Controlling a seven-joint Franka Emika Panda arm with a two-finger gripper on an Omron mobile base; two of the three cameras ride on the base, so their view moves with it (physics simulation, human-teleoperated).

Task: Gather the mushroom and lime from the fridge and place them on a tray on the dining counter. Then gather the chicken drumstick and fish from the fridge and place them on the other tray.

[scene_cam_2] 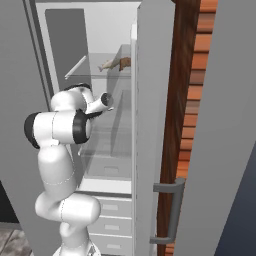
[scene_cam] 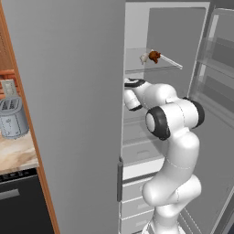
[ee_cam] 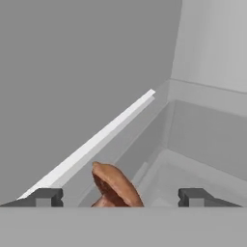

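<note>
White fridge (scene_cam: 183, 41) walls and glass shelves fill the background, both grey doors swung wide. On an upper glass shelf (scene_cam: 137, 61), at upper centre of the left base view, lies the chicken drumstick (scene_cam: 154, 56), a reddish-brown lump; in the right base view it sits at upper centre, partly behind the edge of the open door (scene_cam_2: 150, 125). In the hand view a brown mushroom rises at bottom centre, between the two dark fingertips (ee_cam: 46, 197) of the claw (ee_cam: 120, 198) and touching neither. The claw stands wide apart, holding nothing. The white arm (scene_cam: 171, 151) climbs from the bottom of the left base view and bends left into the fridge, below the drumstick's shelf. White drawers (scene_cam: 132, 201) sit at the bottom of the fridge. At far left, a grey toaster (scene_cam: 13, 118) stands on a beige counter (scene_cam: 16, 155).
</note>
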